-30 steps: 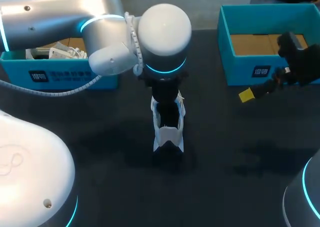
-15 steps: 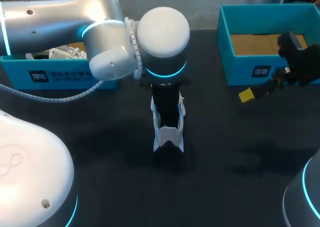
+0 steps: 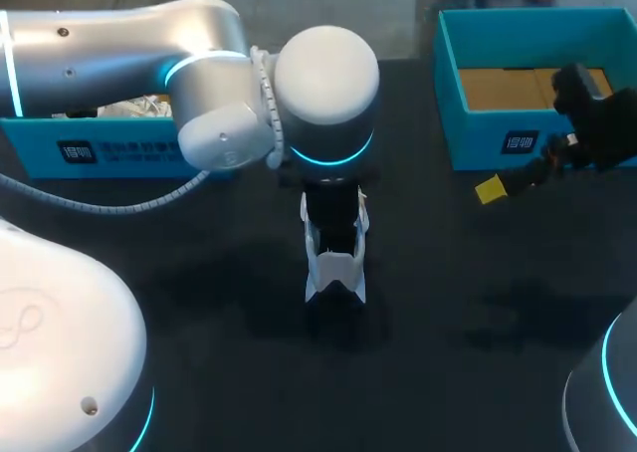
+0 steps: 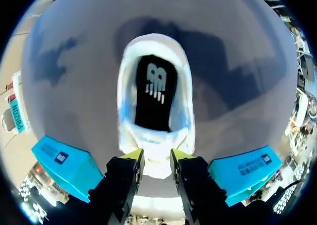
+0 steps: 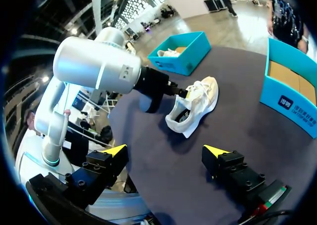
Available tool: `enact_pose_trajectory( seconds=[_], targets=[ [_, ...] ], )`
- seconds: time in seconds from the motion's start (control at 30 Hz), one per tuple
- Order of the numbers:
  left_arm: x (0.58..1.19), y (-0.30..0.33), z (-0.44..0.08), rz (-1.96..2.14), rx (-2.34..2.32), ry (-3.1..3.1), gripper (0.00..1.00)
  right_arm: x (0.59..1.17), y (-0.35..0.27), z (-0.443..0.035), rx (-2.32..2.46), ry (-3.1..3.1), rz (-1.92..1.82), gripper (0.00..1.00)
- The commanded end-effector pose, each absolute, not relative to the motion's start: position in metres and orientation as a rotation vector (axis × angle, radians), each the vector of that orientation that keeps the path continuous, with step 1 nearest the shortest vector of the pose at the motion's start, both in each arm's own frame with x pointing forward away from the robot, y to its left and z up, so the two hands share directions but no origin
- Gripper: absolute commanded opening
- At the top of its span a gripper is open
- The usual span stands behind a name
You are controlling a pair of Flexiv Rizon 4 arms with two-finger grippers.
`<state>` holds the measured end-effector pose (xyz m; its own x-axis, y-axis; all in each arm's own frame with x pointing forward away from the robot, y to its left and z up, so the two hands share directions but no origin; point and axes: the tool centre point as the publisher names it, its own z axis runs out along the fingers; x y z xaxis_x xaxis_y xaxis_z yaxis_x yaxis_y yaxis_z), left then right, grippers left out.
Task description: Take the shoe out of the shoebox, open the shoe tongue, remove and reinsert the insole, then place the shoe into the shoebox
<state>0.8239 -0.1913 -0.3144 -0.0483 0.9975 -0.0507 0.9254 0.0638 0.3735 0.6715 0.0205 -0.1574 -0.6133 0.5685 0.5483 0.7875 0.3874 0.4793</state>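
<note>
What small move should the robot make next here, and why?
Probably draw the left gripper back to open the tongue. The left gripper seems to pinch the tongue, and the black insole lies exposed, while the right gripper hangs apart from the shoe.

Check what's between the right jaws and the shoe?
Nothing but bare table, as the right wrist view shows; the shoe sits ahead of the open right jaws.

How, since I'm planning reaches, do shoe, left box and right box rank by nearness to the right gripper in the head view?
1. Right box, just beside the right gripper.
2. Shoe, in the middle.
3. Left box, far left.
</note>
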Motion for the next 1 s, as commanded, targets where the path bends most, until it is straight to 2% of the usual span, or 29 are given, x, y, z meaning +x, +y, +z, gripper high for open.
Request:
enact_pose_trajectory(
  seconds=[0.03,0.37,0.43,0.47,0.53,0.57,0.6,0.73,0.77,0.8,0.83,1.0],
  targets=[
    [0.824,-0.194,-0.312,0.35,1.927,2.064,0.38,0.672,0.021,-0.158,-1.192,-2.356,-1.053,1.0],
    [0.807,-0.197,-0.329,0.366,1.842,2.218,0.44,0.672,0.021,-0.158,-1.192,-2.356,-1.053,1.0],
    [0.805,-0.197,-0.323,0.341,1.762,2.289,0.49,0.672,0.021,-0.158,-1.192,-2.356,-1.053,1.0],
    [0.803,-0.197,-0.318,0.329,1.7,2.332,0.62,0.672,0.021,-0.158,-1.192,-2.356,-1.053,1.0],
    [0.8,-0.196,-0.309,0.295,1.585,2.411,0.61,0.672,0.021,-0.158,-1.192,-2.356,-1.053,1.0],
    [0.799,-0.195,-0.305,0.294,1.524,2.447,0.64,0.672,0.021,-0.158,-1.192,-2.356,-1.053,1.0],
    [0.798,-0.195,-0.302,0.301,1.482,2.482,0.81,0.672,0.021,-0.158,-1.192,-2.356,-1.053,1.0],
    [0.791,-0.19,-0.29,0.247,1.273,2.607,0.8,0.672,0.021,-0.158,-1.192,-2.356,-1.053,1.0],
    [0.79,-0.188,-0.288,0.266,1.222,2.623,0.85,0.672,0.021,-0.158,-1.192,-2.356,-1.053,1.0],
    [0.79,-0.187,-0.287,0.238,1.193,2.643,0.96,0.672,0.021,-0.158,-1.192,-2.356,-1.053,1.0],
    [0.789,-0.186,-0.285,0.267,1.157,2.655,1.0,0.672,0.021,-0.158,-1.192,-2.356,-1.053,1.0],
    [0.785,-0.184,-0.281,0.198,1.131,2.673,1.0,0.672,0.021,-0.158,-1.192,-2.356,-1.053,1.0]
  ],
)
